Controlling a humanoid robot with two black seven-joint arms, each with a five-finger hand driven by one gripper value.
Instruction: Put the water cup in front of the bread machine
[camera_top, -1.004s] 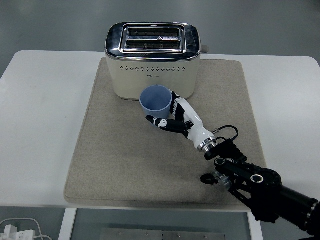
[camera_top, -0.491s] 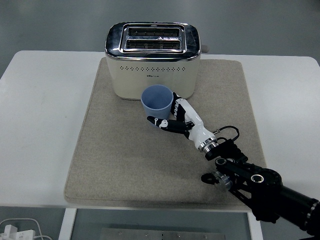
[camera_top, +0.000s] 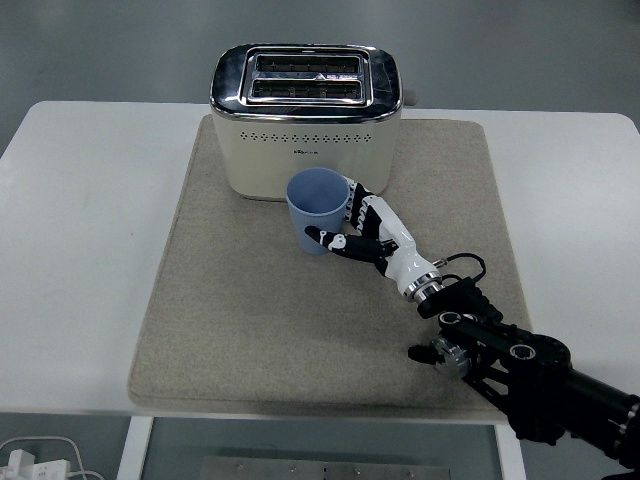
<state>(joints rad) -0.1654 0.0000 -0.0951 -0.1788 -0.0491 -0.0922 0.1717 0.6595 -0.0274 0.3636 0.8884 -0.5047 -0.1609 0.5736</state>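
Fingers: the fingers (camera_top: 345, 240) of the right hand (camera_top: 372, 232) are wrapped around the water cup (camera_top: 314, 210), thumb across its near wall, the rest on its right side; gripping the cup.
Cup position: upright, mouth up, just in front of the bread machine (camera_top: 305, 120), over the beige mat (camera_top: 220, 300). Its rim overlaps the machine's lower front edge in this view.
Change: over the last second the cup and hand have drifted slightly right and away from the near edge of the surface (camera_top: 70, 250), and the wrist has moved with them.
Contact: cannot tell for certain whether the cup's base is resting on the mat or held just above it; the base sits low and close to the mat.
Meaning for task: the cup looks to be at its target spot. Likely remaining step is to settle it and let go without tipping it.
Left arm: not visible.
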